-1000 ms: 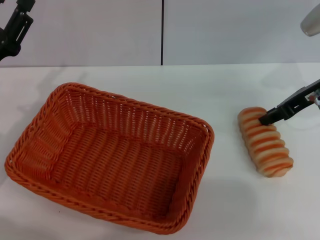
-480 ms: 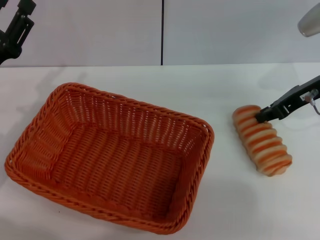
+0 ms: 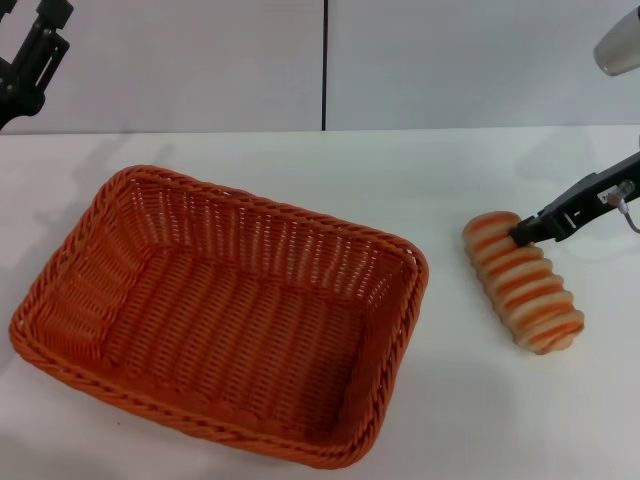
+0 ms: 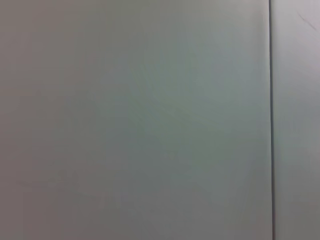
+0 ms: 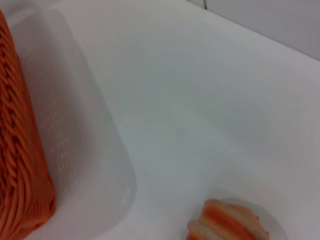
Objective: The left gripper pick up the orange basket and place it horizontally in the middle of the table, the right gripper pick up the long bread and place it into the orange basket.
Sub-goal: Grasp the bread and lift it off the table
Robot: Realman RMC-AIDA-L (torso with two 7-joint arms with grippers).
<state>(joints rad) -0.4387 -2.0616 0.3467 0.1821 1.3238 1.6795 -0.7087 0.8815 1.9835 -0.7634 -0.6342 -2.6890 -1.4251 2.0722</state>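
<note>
Head view, left to right. The left gripper, a slim black claw, is raised at the far left edge, above the table; whether its fingers are parted or closed cannot be told, and its wrist view shows only a plain grey wall with one dark vertical seam.

The orange basket occupies the left and centre of the white tabletop. It is a large rectangular woven container with sloping sides, a braided rim and an open, ribbed weave on the floor; it sits upright, slightly rotated, with nothing inside it.

To the right, apart from the basket, the long bread lies flat on the table, its long axis running diagonally from the far left to the near right. It is an oblong tan loaf crossed by orange-brown ridged stripes.

The right gripper, a black claw reaching in from the right edge, has its tip at the loaf's far end, apparently touching it; the spacing of its fingers cannot be made out. The right wrist view shows the basket's rim and one end of the loaf.
</note>
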